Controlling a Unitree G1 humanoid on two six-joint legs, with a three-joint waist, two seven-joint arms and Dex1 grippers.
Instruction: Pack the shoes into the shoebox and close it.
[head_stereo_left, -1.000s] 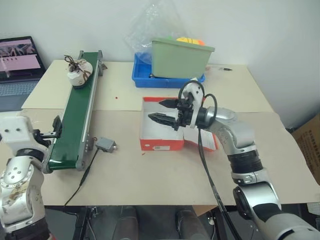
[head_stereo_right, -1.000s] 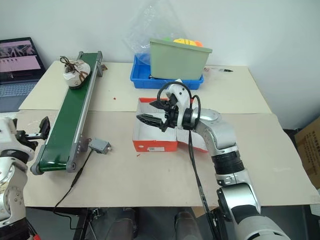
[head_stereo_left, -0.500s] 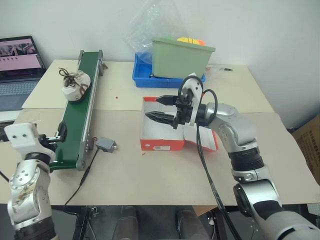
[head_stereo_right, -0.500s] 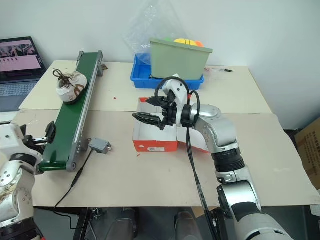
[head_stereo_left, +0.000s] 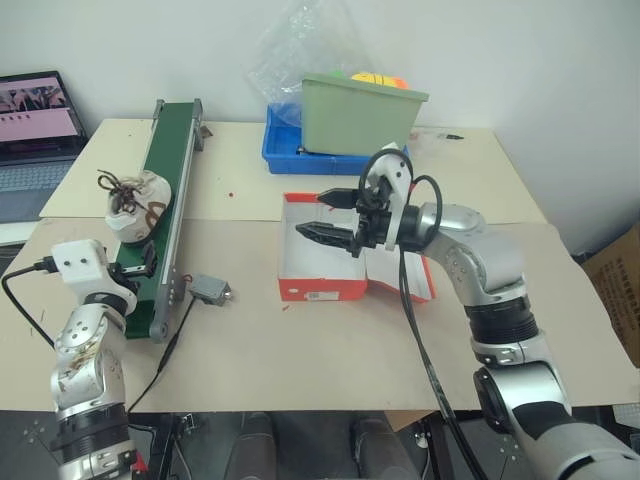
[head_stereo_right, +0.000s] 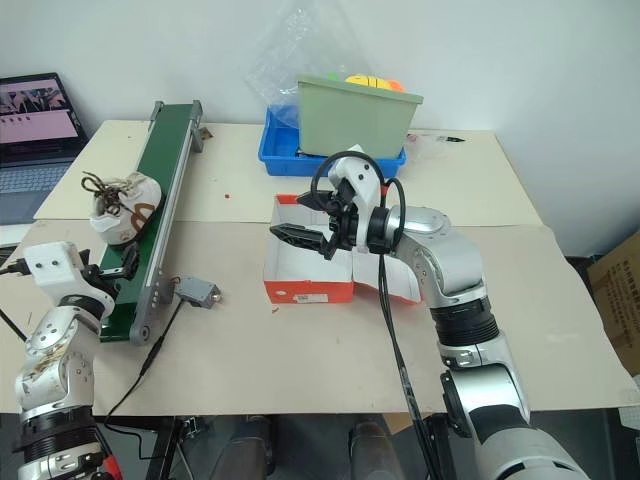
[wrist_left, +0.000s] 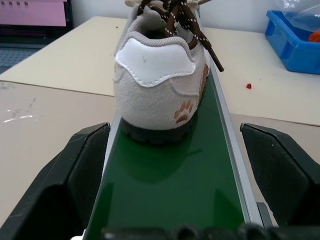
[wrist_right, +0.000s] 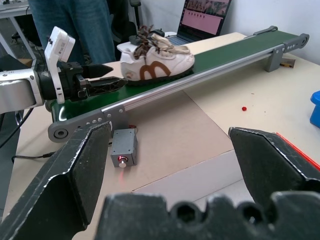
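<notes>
One cream shoe (head_stereo_left: 132, 203) with brown laces rides the green conveyor belt (head_stereo_left: 172, 150) near its close end, heel toward my left gripper (head_stereo_left: 136, 266). That gripper is open, level, its fingers (wrist_left: 85, 165) straddling the belt just behind the shoe (wrist_left: 160, 85) without touching it. The red-orange shoebox (head_stereo_left: 325, 288) stands open mid-table, white inside, its lid (head_stereo_left: 412, 285) lying flat to the right. My right gripper (head_stereo_left: 312, 216) hovers open over the box, pointing left toward the belt, nothing between its fingers (wrist_right: 75, 175).
A green bin (head_stereo_left: 360, 118) sits in a blue tray (head_stereo_left: 285, 155) behind the box, a clear plastic bag above them. A small grey control box (head_stereo_left: 212, 290) with a cable lies beside the belt. A laptop (head_stereo_left: 35, 120) is far left. A person's legs (wrist_right: 95, 25) stand beyond the belt.
The shoe has travelled down the belt toward its near end. My left gripper has moved right, over the near part of the belt. The right arm has stayed put.
</notes>
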